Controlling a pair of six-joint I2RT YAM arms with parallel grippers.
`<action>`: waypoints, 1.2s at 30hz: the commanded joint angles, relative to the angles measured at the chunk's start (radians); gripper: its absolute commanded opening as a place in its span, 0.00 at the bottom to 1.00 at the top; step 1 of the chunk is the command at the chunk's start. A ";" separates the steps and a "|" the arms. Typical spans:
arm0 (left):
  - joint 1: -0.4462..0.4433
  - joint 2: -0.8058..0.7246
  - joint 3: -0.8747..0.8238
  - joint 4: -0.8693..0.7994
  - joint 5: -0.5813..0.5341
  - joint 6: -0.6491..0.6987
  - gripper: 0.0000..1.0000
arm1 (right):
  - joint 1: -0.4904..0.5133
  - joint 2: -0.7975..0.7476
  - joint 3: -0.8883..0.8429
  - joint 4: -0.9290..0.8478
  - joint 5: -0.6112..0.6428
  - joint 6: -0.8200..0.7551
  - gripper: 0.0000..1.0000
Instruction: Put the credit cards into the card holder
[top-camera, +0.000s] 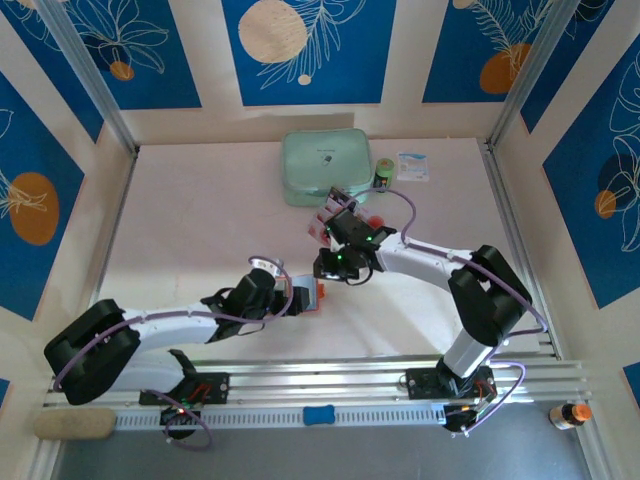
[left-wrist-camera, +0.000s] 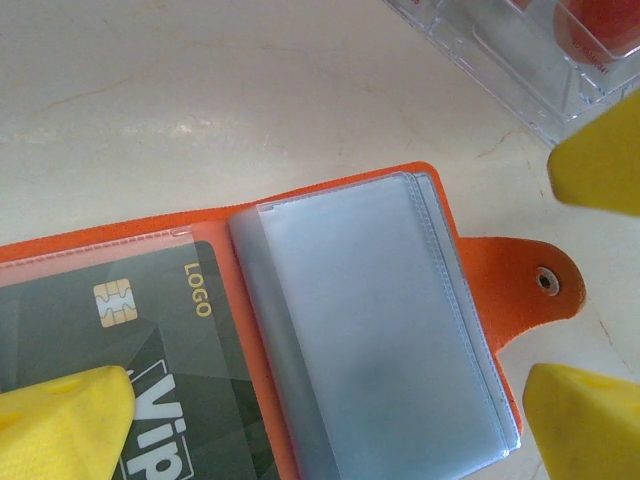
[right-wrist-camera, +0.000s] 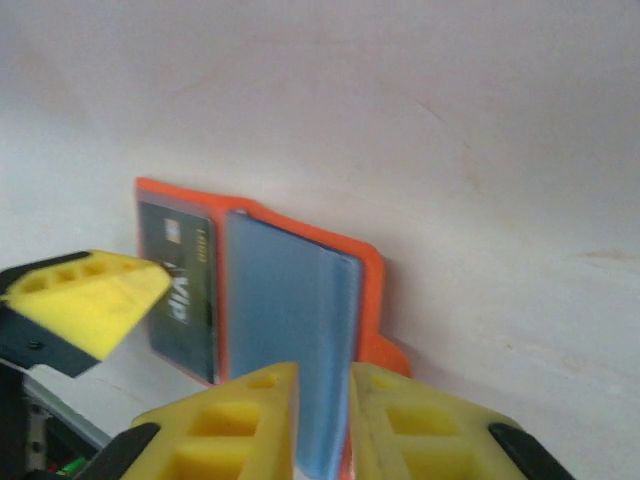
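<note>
The orange card holder (top-camera: 312, 296) lies open on the table. Its left pocket holds a dark VIP card (left-wrist-camera: 150, 330), and clear sleeves (left-wrist-camera: 370, 340) lie flat on the right beside the snap tab (left-wrist-camera: 545, 280). My left gripper (left-wrist-camera: 330, 430) is open wide across it, with one finger (left-wrist-camera: 65, 420) on the VIP card. My right gripper (right-wrist-camera: 322, 400) hovers by the holder's (right-wrist-camera: 370, 270) tab side, jaws a narrow gap apart with nothing held. The pink-white credit cards (top-camera: 325, 218) sit in a clear tray (left-wrist-camera: 500, 50) just beyond.
A mint-green case (top-camera: 325, 165) stands at the back, with a small green bottle (top-camera: 384, 172) and a white packet (top-camera: 412, 165) to its right. Patterned walls close in the table on three sides.
</note>
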 joint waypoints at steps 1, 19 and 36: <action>0.008 -0.003 -0.015 -0.012 -0.020 0.010 1.00 | -0.001 0.043 0.045 -0.005 -0.049 0.002 0.16; 0.008 -0.018 -0.004 -0.061 -0.042 -0.003 1.00 | -0.008 0.220 0.054 0.038 -0.093 -0.012 0.07; 0.008 -0.069 0.032 -0.178 -0.092 -0.004 1.00 | -0.015 0.230 0.054 0.029 -0.101 -0.027 0.06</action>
